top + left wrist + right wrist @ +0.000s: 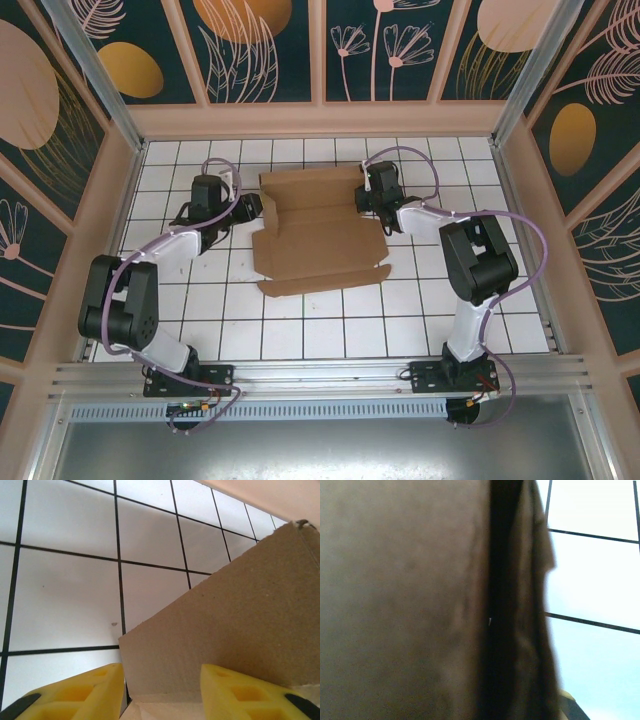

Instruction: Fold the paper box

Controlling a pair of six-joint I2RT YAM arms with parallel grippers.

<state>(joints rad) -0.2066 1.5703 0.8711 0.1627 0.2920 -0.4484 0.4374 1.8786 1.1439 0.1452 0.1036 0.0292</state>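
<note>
Blurred brown paper box [405, 600] looms close on the left, white tiled table [595, 570] to its right.

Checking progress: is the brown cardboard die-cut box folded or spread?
Partly folded: the brown cardboard box lies on the white tiles, its back wall and end flaps raised, the front still spread.

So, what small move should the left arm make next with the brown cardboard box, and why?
Probably move the left gripper onto the plain brown cardboard box's left flap, to close on it. Its yellow fingers stand apart, the left flap's edge loose between them, while the right gripper seems shut on the right side.
</note>
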